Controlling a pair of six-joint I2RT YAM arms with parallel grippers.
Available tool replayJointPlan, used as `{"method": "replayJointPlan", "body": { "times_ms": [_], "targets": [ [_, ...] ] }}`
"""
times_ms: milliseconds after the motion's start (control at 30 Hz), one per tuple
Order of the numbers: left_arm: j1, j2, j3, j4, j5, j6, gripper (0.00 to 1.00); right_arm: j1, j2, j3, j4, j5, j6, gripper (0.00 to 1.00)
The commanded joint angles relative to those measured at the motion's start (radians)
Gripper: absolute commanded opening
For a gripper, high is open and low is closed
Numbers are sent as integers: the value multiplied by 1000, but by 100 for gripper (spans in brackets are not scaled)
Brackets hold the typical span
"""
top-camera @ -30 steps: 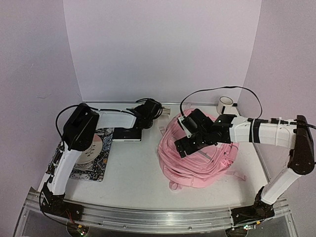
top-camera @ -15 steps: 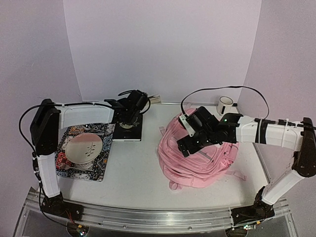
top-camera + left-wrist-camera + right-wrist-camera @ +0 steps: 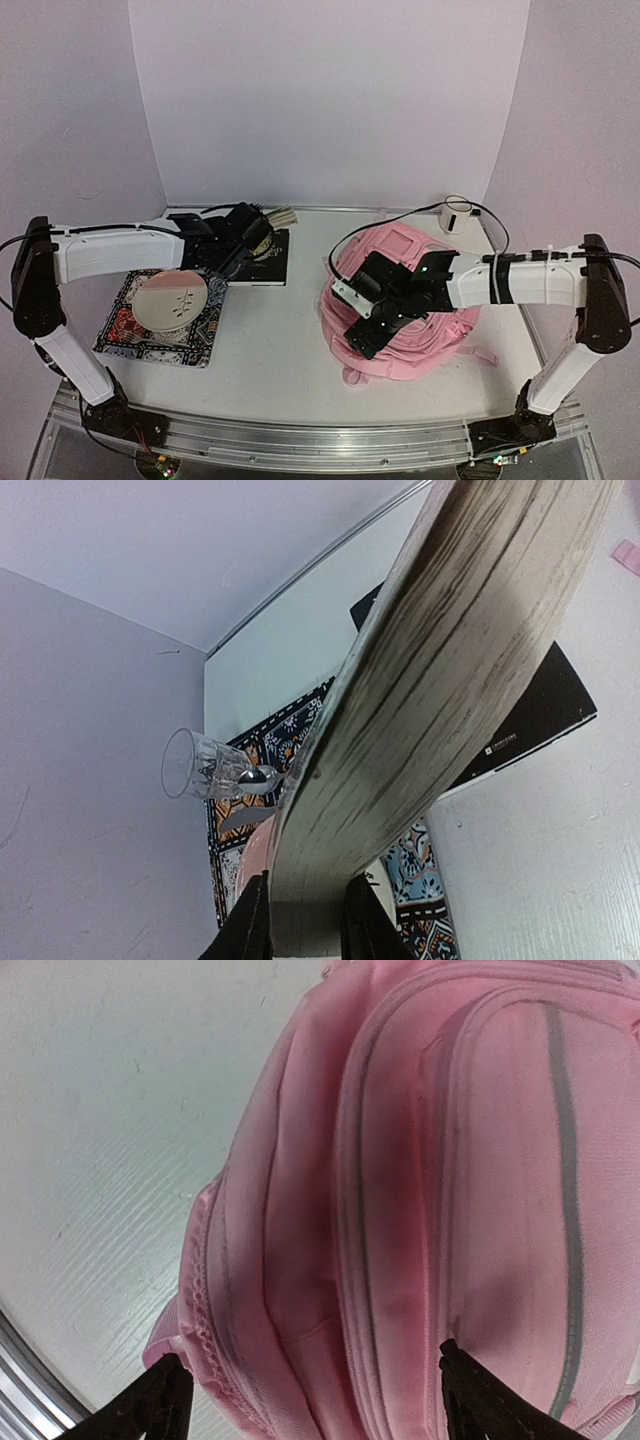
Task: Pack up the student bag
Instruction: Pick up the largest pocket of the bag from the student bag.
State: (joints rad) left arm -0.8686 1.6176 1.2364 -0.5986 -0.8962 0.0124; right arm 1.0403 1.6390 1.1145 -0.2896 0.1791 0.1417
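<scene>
The soft pink fabric backpack (image 3: 415, 300) lies slumped on the white table (image 3: 270, 340), directly under the right arm. The right claw (image 3: 366, 330) hangs over the backpack's left flank, fingers spread wide with only pink cloth beneath them.

Well to the left of the backpack, the left claw (image 3: 255, 232) is clamped on one end of a thick cream-edged book (image 3: 440, 670). The book bows as it juts out above a flat black notebook (image 3: 262, 262). Farther left again, a patterned mat (image 3: 125, 330) carries a pink-and-white plate (image 3: 172, 298), with a clear glass tumbler (image 3: 200, 765) beside it. A small white mug (image 3: 457, 215) stands just behind the backpack.

I can't make out an open mouth anywhere on the backpack; the grey zip lines look flat and closed. So I'd say the opening comes first. The right claw should settle on a zip pull or the lip of the main compartment rather than a pinch of loose cloth. It should then draw that wide and hold it. The book sags from its one-ended grip, so it wants to travel low and slow and enter leading edge first, or it may twist free.
</scene>
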Motion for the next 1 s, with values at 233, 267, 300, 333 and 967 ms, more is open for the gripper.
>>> {"method": "replayJointPlan", "body": {
  "times_ms": [233,267,300,333,967],
  "targets": [
    [-14,-130,-41,-80,-94,-194,0,41,79,83,-162,167,29,76],
    [-16,-136,-43,-88,-97,-196,0,41,78,88,-166,181,34,74],
    [-17,-140,-45,-92,-97,-197,0,41,78,92,-171,192,38,73],
    [-18,-144,-47,-95,-98,-197,0,41,77,95,-176,201,42,71],
    [-41,-134,-58,-125,-61,-248,0,41,185,126,-194,279,31,52]
  ]
}}
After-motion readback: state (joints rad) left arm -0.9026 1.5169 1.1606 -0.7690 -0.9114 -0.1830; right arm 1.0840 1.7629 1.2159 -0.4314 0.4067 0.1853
